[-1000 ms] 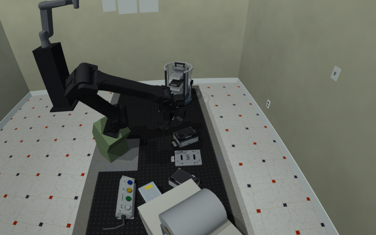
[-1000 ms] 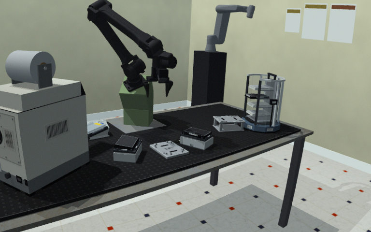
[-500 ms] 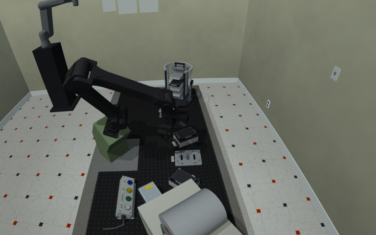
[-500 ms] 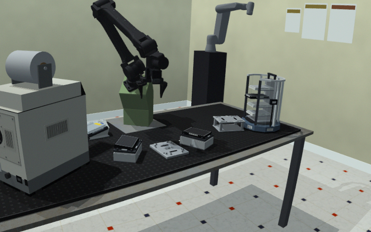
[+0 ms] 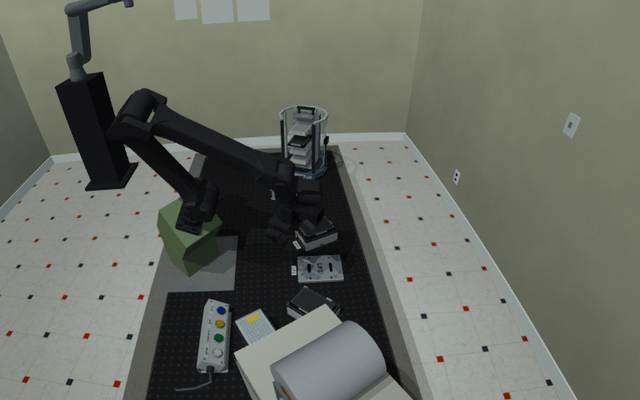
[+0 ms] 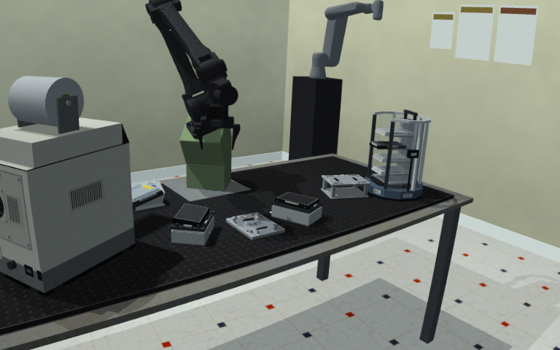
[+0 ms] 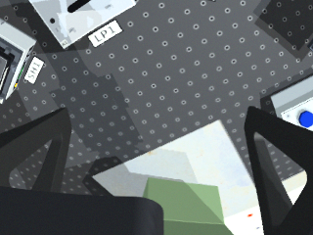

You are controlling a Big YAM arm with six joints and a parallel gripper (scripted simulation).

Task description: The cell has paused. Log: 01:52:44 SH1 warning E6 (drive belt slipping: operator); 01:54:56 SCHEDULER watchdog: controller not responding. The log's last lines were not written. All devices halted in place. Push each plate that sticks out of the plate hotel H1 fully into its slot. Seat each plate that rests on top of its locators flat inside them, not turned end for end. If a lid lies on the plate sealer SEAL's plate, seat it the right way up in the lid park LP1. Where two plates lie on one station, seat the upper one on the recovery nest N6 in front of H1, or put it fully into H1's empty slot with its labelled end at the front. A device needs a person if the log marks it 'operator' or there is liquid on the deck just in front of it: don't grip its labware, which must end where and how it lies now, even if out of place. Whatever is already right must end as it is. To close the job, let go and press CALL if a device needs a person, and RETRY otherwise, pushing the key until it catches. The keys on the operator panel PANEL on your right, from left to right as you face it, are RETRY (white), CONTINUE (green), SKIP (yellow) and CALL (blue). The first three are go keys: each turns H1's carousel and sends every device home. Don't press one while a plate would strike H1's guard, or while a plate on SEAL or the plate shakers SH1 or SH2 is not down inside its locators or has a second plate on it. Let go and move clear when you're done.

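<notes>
My gripper (image 6: 217, 145) (image 7: 157, 117) is open and empty, high above the deck. Hotel H1 (image 5: 306, 175) (image 6: 395, 192) holds several pale plates and one black plate (image 5: 299, 141) (image 6: 388, 144), which reaches farther out than the pale ones. Shaker SH1 (image 5: 320, 242) (image 6: 294, 215) carries a black plate (image 6: 297, 200); its seating is unclear. Shaker SH2 (image 6: 189, 236) carries a dark plate (image 5: 308, 300) (image 6: 192, 214) that looks tilted. Lid park LP1 (image 5: 320, 268) (image 6: 255, 225) (image 7: 93, 12) bears no lid. The raised nest N6 (image 6: 344, 179) is bare. Panel PANEL (image 5: 213, 334) shows CALL (image 5: 221, 310) (image 7: 306, 118). SEAL's plate is hidden.
The large beige sealer SEAL (image 5: 292, 334) (image 6: 82, 181) with its grey roll (image 5: 330, 361) (image 6: 39, 98) stands beyond SH2. A pale tablet (image 5: 257, 330) with a yellow patch lies beside the panel. The green pedestal (image 5: 188, 245) (image 6: 208, 165) (image 7: 183, 201) is under the arm's base.
</notes>
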